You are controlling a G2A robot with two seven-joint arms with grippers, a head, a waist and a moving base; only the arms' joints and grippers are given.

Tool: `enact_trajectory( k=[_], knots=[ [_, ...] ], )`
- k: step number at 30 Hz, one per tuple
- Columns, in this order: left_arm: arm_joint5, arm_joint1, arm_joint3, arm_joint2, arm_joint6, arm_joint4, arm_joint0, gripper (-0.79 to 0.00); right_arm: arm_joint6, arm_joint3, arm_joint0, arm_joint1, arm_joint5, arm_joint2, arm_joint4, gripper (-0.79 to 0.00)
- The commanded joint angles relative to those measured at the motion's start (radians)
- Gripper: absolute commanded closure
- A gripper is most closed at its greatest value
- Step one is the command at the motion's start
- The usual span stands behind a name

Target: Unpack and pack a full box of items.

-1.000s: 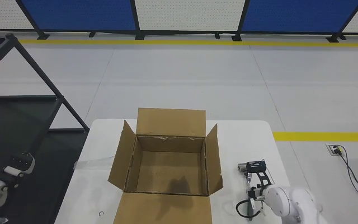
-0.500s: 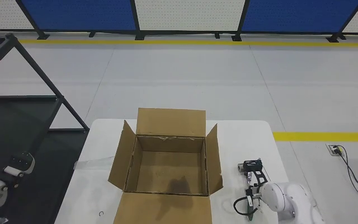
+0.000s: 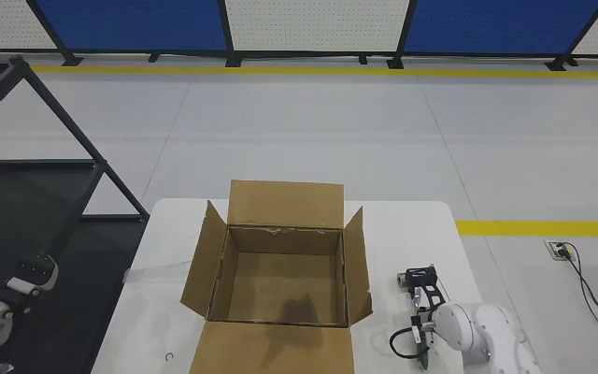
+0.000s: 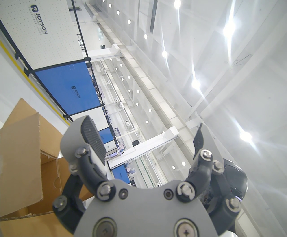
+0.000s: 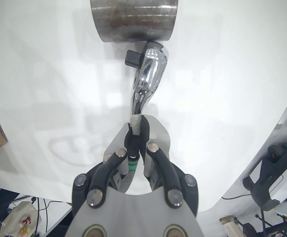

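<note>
An open cardboard box [image 3: 280,290] stands on the white table [image 3: 402,224] with all flaps spread and nothing inside. To its right, near the table's front corner, my right gripper [image 3: 427,307] is shut on the handle of a chrome ratchet wrench [image 3: 419,280]. In the right wrist view the gripper [image 5: 135,131] clamps the wrench's taped handle, and the ratchet wrench [image 5: 149,74] lies low over the table, its head touching a dull metal cylinder [image 5: 134,20]. My left gripper [image 4: 143,132] is open, holds nothing, and points up at the ceiling beside the box [image 4: 24,143].
A dark metal rack [image 3: 56,187] stands left of the table. Bare table [image 5: 224,78] lies around the wrench. The table's front right edge is close behind my right gripper.
My right arm has hardly moved, with the ratchet wrench still in its grip. The box has not moved.
</note>
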Motion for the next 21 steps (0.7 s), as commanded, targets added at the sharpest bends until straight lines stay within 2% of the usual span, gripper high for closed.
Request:
enact_trajectory(
  k=[1,2,4,5,9,17,18,19,21],
  knots=[
    [0.0,0.0,0.0,0.0,0.0,0.0,0.0,-0.785,-0.001,-0.001,-0.001,0.0,0.0,0.0,0.001,-0.015],
    [0.0,0.0,0.0,0.0,0.0,0.0,0.0,-0.785,-0.001,-0.002,-0.001,0.001,-0.001,0.0,0.001,-0.068],
    [0.0,0.0,0.0,0.0,0.0,0.0,0.0,-0.785,0.003,-0.003,-0.001,0.001,-0.002,-0.001,0.001,-0.222],
    [0.0,0.0,0.0,0.0,0.0,0.0,0.0,-0.785,0.004,-0.003,-0.001,0.001,-0.002,-0.001,0.002,-0.259],
    [0.0,0.0,0.0,0.0,0.0,0.0,0.0,-0.785,0.005,-0.016,-0.001,0.002,0.0,-0.001,0.007,-0.329],
    [0.0,0.0,0.0,0.0,0.0,0.0,0.0,-0.785,-0.018,-0.073,-0.001,0.002,0.005,0.008,0.033,-0.416],
    [0.0,0.0,0.0,0.0,0.0,0.0,0.0,-0.785,-0.023,-0.072,0.002,0.002,0.005,0.008,0.038,-0.446],
    [0.0,0.0,0.0,0.0,0.0,0.0,0.0,-0.785,-0.041,-0.071,0.012,0.001,0.0,0.005,0.052,-0.56],
    [0.0,0.0,0.0,0.0,0.0,0.0,0.0,-0.785,-0.064,-0.056,0.026,-0.001,-0.011,-0.003,0.067,-0.619]
  ],
)
